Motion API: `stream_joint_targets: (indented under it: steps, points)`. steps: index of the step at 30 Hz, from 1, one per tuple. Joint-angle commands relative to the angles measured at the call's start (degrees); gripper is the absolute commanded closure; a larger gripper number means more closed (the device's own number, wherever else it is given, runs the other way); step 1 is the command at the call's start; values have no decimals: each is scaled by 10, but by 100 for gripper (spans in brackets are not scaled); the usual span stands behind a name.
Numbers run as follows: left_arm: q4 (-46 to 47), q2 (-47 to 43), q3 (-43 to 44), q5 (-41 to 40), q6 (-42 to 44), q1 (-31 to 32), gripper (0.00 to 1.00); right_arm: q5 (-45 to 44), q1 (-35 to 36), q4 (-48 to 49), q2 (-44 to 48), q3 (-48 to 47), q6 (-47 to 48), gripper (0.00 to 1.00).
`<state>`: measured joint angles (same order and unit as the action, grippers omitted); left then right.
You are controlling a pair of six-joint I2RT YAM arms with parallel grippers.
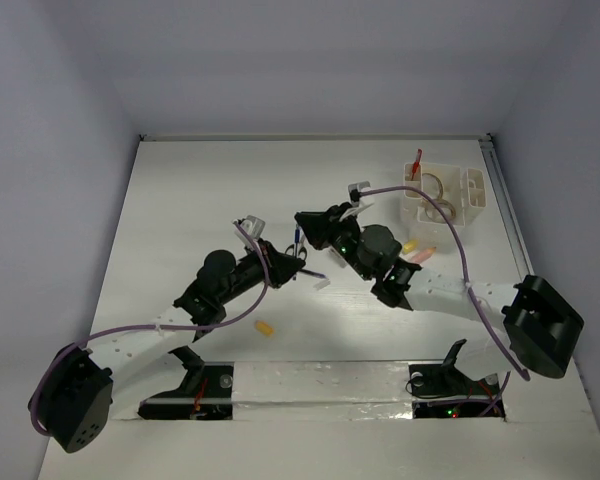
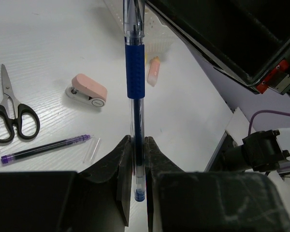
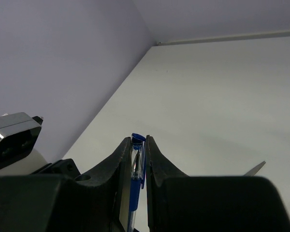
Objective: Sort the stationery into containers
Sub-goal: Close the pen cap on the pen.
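Observation:
A blue pen [image 2: 135,72] with a clear barrel is held at both ends above the table. My left gripper [image 2: 138,145] is shut on its rear end. My right gripper [image 3: 138,145] is shut on its capped end [image 3: 137,145]. In the top view the two grippers meet mid-table around the blue pen [image 1: 298,240]. The white organiser [image 1: 470,190] stands at the back right with a red pen [image 1: 416,165] and tape rolls [image 1: 436,200] in it. Small scissors [image 2: 9,116], a pink stapler [image 2: 87,90], a purple pen [image 2: 46,148] and an orange eraser [image 2: 154,71] lie loose.
A yellow piece [image 1: 266,327] lies near the left arm. Yellow and pink blocks [image 1: 418,249] sit just in front of the organiser, beside the right arm. Grey walls close in the table on three sides. A scissor tip [image 3: 255,168] shows in the right wrist view.

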<state>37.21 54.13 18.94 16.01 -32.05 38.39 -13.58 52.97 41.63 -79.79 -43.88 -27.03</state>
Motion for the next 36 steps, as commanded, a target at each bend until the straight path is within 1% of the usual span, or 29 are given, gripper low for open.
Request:
stream_joint_targets:
  steps: [1, 4, 9, 11, 17, 22, 23, 26, 36]
  points:
    - [54, -18, 45, 2, -13, -6, 100, 9, 9, 15, 26, 26, 4, 100]
    - [52, -21, 49, -1, -17, -6, 100, 20, 9, 2, 39, 31, -2, 100]
    - [32, -31, 66, -9, -12, -6, 100, 52, 9, -47, 65, 42, -14, 100]
    - [20, -36, 79, -12, -8, -6, 100, 69, 9, -74, 73, 47, -23, 100]
    - [-1, -39, 117, -7, -3, -6, 100, 109, 9, -116, 98, 79, -46, 100]
    - [-14, -30, 152, -9, 5, -6, 100, 131, 9, -103, 103, 123, -72, 100]
    - [-16, -25, 158, -11, 8, -6, 100, 155, 9, -98, 103, 137, -79, 100]
    - [-26, -18, 180, -14, 15, -6, 100, 167, 21, -93, 105, 158, -85, 100]
    - [-38, 16, 235, -38, 35, -6, 100, 179, 52, -81, 102, 195, -116, 100]
